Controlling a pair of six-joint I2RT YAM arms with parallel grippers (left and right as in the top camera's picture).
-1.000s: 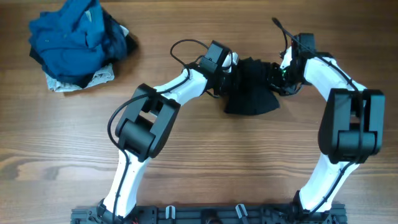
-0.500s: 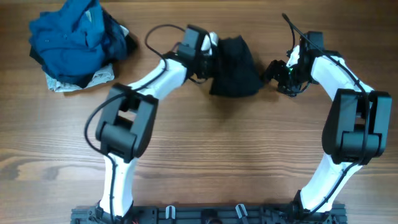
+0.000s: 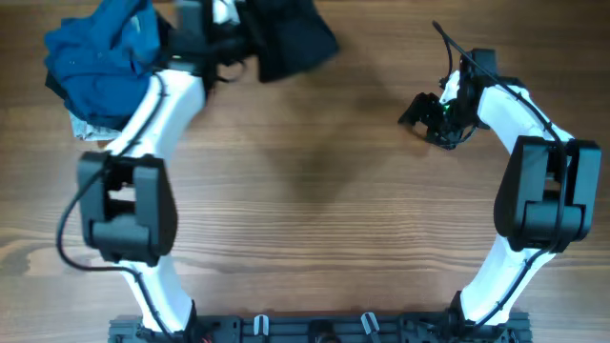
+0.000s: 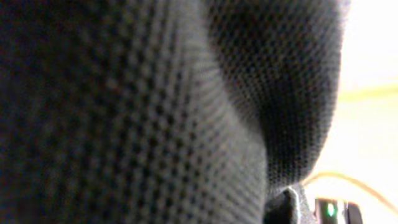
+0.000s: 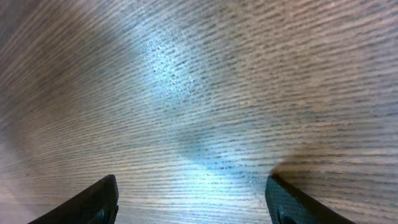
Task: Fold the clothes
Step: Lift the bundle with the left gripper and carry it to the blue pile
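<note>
The left fingers [image 3: 238, 43] are at the far edge of the worktop [image 3: 315, 219], left of centre. They are buried in cloth, but the black garment [image 3: 291, 43] bunches at them and fills the left wrist view [image 4: 155, 112], so I judge them clamped on it. The garment hangs in the air right at the far edge, just beside the blue pile [image 3: 105, 62] in the far left corner.

The right fingers [image 5: 93, 202] are spread apart and hold nothing, low over bare wood right of centre.

The risks come from the single-point hold. With only one arm on the bunched cloth, any fold in it could slump open. If released this close to the edge, it could slide off the worktop. If set down too far left, it could land on the pile and mix with the unfolded clothes.
</note>
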